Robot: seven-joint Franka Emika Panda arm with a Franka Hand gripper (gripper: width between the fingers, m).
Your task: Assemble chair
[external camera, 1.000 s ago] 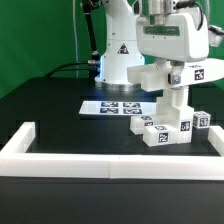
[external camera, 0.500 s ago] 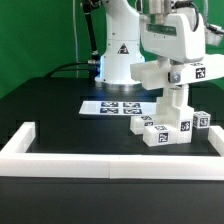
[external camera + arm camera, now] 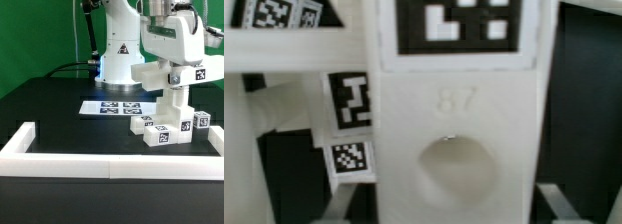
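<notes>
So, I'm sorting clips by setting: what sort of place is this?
Most likely a robotics lab bench: a robot arm standing on a black table, a green curtain behind, a white rail fencing the work area, and tagged white chair pieces beside a marker board.

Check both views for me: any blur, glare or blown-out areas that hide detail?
Exterior view: in focus and evenly lit, but the white chair parts blend into each other where they overlap, edges hard to separate. Wrist view: very close and soft; the white chair part fills the frame, its tag is cropped and fuzzy, the embossed number faint.
</notes>
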